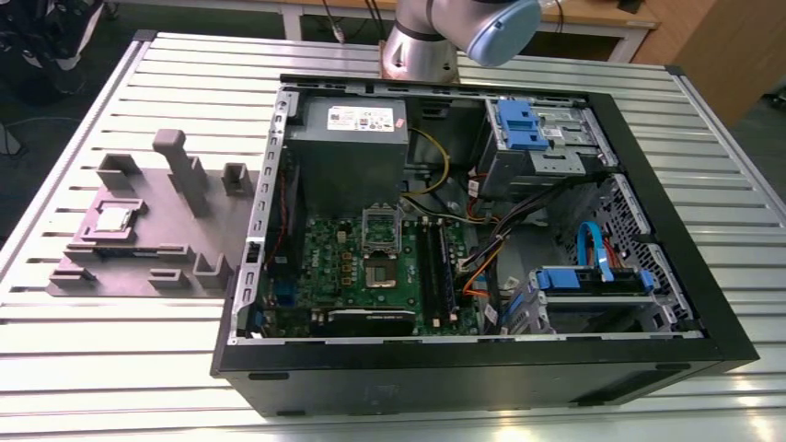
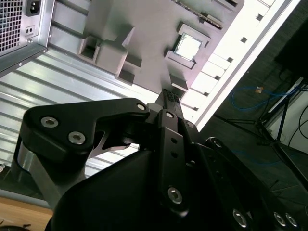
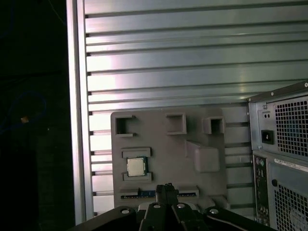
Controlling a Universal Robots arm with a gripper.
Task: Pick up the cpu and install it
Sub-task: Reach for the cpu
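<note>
On grey holder (image 3: pixel 166 156), small square cpu (image 3: pixel 136 166), silvery top, pale edge, gripper (image 3: pixel 167 188) pressed together, well apart.

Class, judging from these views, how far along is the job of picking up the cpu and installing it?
Done: nothing yet. The cpu lies in the grey fixture, outside the computer case. In hand: nothing; the gripper is shut and empty, facing the fixture in both wrist views. Left: both pickup and installation; the motherboard socket looks empty.
</note>
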